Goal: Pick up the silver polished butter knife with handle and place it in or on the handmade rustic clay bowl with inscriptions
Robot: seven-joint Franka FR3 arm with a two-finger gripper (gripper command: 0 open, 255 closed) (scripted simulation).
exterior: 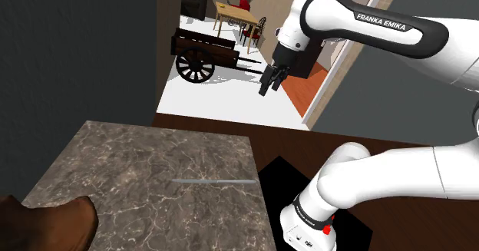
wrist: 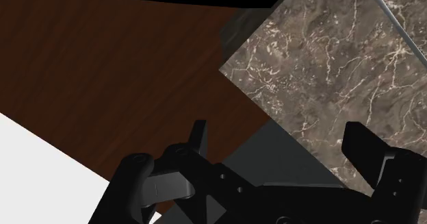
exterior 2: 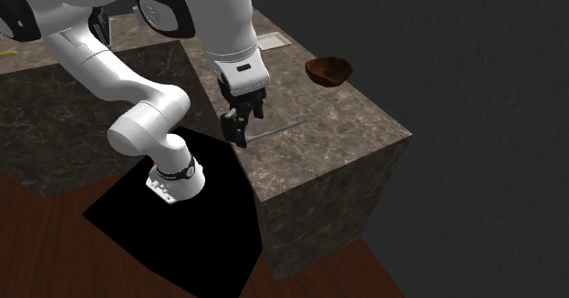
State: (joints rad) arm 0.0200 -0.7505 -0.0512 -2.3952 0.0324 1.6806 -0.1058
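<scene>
A thin silver butter knife [exterior: 213, 181] lies flat on the marble counter [exterior: 138, 165], near the edge closest to the stand. It shows again as a slim line [exterior 2: 278, 129] in the second exterior view and as a pale streak [wrist: 400, 31] in the wrist view. The brown clay bowl [exterior: 57, 222] sits at the counter's near left corner in the shoulder view, and at the far end [exterior 2: 328, 69] in the second exterior view. My gripper [exterior: 270, 80] hangs high above and beyond the counter's edge, open and holding nothing [exterior 2: 239, 123] [wrist: 280, 144].
Past the counter, a doorway gives onto a white floor with a wooden cart [exterior: 201, 54] and a table with chairs [exterior: 236, 15]. Dark wood floor [wrist: 102, 65] surrounds the stand. A flat pale object [exterior 2: 274, 42] lies on the counter's far part.
</scene>
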